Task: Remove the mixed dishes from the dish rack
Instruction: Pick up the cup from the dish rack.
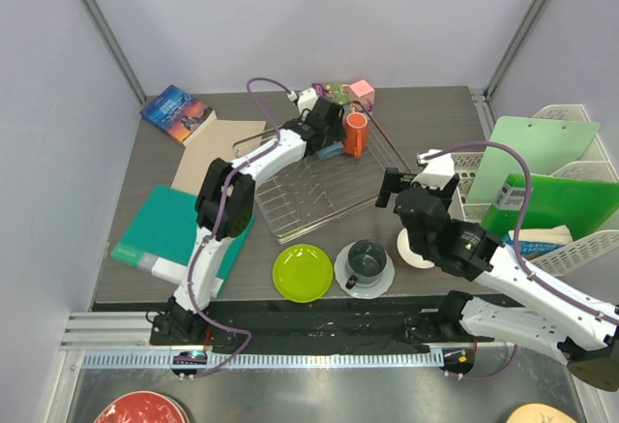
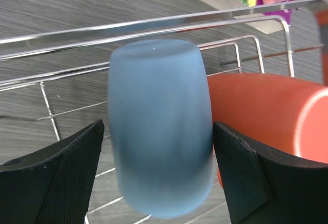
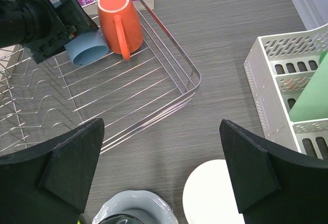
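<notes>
Nearest, the right gripper [image 3: 161,129] hangs wide open and empty over the table [image 3: 230,39], while at the far end of the dish rack [image 1: 319,196] the left gripper [image 2: 159,125] stands spread around the light blue cup [image 2: 159,96], which lies beside the orange mug [image 2: 261,111] and looks light, smooth and probably slippery, best pinched mid-body.

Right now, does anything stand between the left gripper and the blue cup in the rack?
Nothing visible does. The blue cup lies between the fingers of the left gripper. The orange mug is close beside the cup, behind one finger and not between the two.
</notes>
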`<state>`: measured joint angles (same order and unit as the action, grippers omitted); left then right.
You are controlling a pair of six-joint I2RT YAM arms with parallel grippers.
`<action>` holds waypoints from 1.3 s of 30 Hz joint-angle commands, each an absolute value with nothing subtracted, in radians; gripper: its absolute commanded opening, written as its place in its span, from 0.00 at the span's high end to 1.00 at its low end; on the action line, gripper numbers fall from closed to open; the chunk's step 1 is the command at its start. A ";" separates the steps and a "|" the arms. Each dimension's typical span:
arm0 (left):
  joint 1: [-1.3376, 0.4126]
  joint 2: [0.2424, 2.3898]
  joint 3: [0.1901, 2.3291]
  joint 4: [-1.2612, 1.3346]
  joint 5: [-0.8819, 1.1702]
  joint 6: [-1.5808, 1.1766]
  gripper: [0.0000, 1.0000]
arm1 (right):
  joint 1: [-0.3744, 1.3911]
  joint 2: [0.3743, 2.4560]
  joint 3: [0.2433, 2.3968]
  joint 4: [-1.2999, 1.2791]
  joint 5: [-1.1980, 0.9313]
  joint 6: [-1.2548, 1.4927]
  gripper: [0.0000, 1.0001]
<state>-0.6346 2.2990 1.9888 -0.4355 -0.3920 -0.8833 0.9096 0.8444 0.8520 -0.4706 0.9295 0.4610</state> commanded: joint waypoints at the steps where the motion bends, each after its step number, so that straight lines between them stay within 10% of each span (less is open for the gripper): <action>1: -0.626 2.342 2.045 -0.408 -0.408 -0.930 0.16 | 0.905 0.821 0.847 -0.425 0.954 0.457 0.00; 28: -0.630 1.820 1.738 -0.247 -0.411 -0.902 1.00 | 0.907 0.782 0.856 -0.402 0.919 0.436 0.00; 39: -0.600 1.514 1.398 0.024 0.282 -1.326 0.99 | 0.905 0.565 0.680 -0.046 0.652 0.299 0.19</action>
<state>-0.6109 1.5581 1.4948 -0.1299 -0.0154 -1.1004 0.9077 0.6189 0.7033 -0.2501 0.7757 0.3592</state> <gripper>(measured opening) 0.749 0.810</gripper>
